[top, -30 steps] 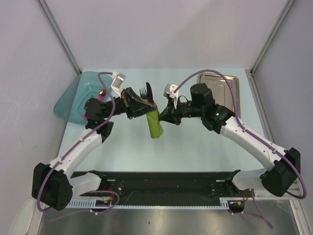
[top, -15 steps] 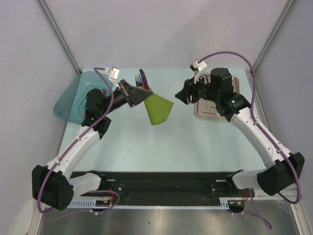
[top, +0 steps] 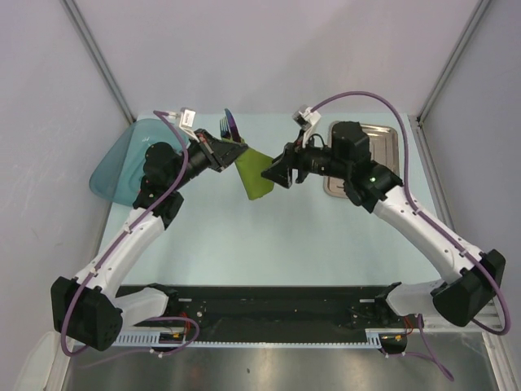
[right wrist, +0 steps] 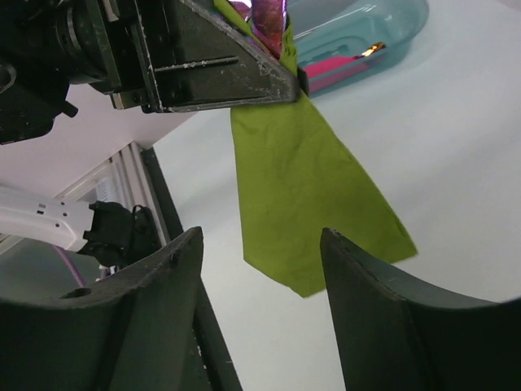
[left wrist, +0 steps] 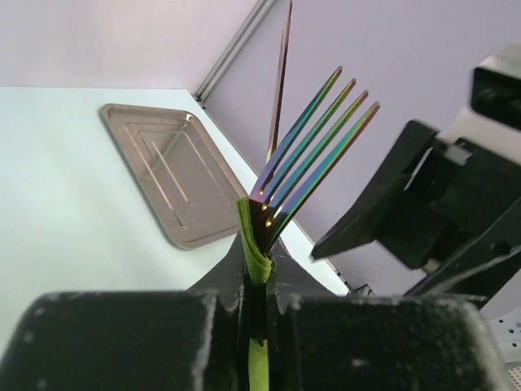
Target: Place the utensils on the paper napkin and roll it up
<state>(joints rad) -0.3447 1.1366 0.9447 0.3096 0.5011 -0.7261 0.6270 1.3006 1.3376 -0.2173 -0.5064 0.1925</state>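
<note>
Layout of the grasp over the table (top: 309, 236), read left to right. Behind the left gripper's wrist lies the teal tub (top: 114, 167). Left gripper (top: 230, 153): jaws pinched almost together on one corner of the paper napkin (top: 254, 176) and on the handles of the utensils. These are a rainbow-sheened fork (left wrist: 313, 147) and a second slim piece (left wrist: 281, 73) seen edge-on, both projecting past the fingertips, away from the wrist. From that pinch the napkin hangs as a loose flat sheet, not rolled, with its long axis running down from the left fingertips to a free lower corner; whether this corner touches the table cannot be told. Right gripper (top: 273, 173): jaws well apart and holding nothing, with the free corner straight ahead, just beyond its two fingers (right wrist: 155, 326). Judged relation: the right arm is nearer the loose end, so rolling would likely begin there. Behind the right gripper lies the steel tray (top: 383, 147).
</note>
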